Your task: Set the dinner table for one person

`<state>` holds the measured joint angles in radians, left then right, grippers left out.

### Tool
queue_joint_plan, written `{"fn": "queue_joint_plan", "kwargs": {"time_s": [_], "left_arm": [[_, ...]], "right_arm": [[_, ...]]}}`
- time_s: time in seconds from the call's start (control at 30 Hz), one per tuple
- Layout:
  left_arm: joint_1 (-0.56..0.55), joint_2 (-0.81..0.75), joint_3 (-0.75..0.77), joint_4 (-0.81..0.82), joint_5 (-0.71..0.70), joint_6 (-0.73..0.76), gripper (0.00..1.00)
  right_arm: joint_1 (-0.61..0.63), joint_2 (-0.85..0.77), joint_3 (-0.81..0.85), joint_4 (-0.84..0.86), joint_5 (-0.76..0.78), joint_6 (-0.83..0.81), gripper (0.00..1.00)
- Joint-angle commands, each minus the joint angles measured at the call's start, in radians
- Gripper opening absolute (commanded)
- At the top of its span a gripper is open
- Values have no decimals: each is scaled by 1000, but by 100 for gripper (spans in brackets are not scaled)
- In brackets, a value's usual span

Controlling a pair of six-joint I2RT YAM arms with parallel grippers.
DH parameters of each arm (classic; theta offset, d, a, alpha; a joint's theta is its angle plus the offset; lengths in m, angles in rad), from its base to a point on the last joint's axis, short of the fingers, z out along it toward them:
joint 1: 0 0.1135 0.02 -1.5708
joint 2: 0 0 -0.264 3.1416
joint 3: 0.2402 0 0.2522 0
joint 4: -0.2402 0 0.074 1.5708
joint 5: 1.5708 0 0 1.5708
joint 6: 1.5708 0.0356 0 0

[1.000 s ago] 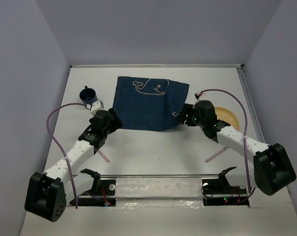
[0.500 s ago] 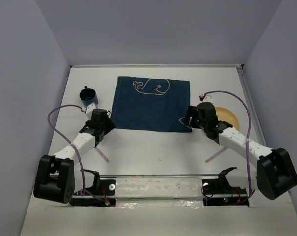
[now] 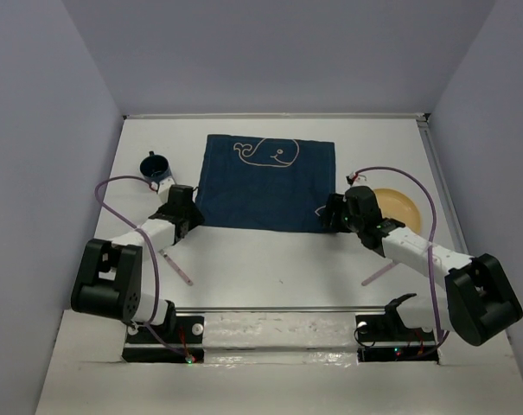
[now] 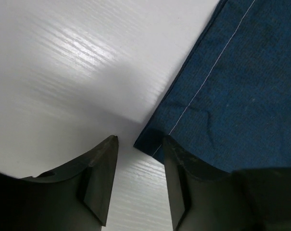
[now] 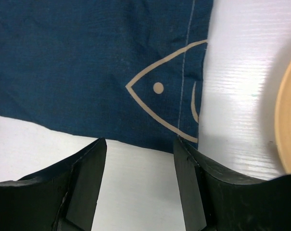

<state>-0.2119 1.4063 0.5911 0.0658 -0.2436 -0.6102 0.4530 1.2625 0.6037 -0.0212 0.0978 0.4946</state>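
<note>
While both arms stretch toward it, the navy cloth (image 3: pixel 265 186) lies flat on the white surface (image 3: pixel 270 259), which spreads out past it on every side. Left gripper (image 4: pixel 140 142) sits at the cloth's near left corner, jaws parted, the corner tip lying in the gap, nothing pinched. Right gripper (image 5: pixel 139 144) is at the near right corner, jaws spread wide and empty, hem just beyond its fingertips. Printed there is a fish outline (image 5: pixel 169 96), with a whale outline (image 3: pixel 267 152) by the cloth's far edge. Yellow plate (image 3: pixel 399 206) right of the cloth, dark mug (image 3: pixel 155 164) left of it.
</note>
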Motion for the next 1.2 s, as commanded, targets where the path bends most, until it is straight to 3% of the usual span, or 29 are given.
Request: {"fn": "queue_joint_plan", "kwargs": {"time_s": [0.0,0.07,0.1,0.13,0.23,0.4,0.73,0.8,0.87,1.03,1.17], "left_arm": [[5,43,35,51,15,12,44],[3,52,38,48,26,15,35],[3,51,38,45,21,17,20],[3,51,38,42,17,18,13],[3,37,29,23,9,24,0],[3,-15,-3,-3,20,33,0],[3,-199,-122,-66,86,15,0],[3,-240,-143,-95,95,3,0],[3,-256,-146,-101,115,0,0],[3,-274,-149,-110,107,-10,0],[3,-293,-114,-119,80,12,0]], "right_arm": [[3,-29,-15,115,-82,10,63],[3,-34,-22,138,-89,15,63],[3,-34,-27,141,-89,16,63],[3,-32,-27,141,-89,15,63],[3,-34,-33,136,-63,15,63],[3,-37,-30,89,72,16,69],[3,-51,-27,43,174,21,77],[3,-40,-25,35,189,25,85],[3,-23,-6,1,207,27,85],[3,0,10,-37,270,44,80],[3,75,19,-46,257,81,66]]}}
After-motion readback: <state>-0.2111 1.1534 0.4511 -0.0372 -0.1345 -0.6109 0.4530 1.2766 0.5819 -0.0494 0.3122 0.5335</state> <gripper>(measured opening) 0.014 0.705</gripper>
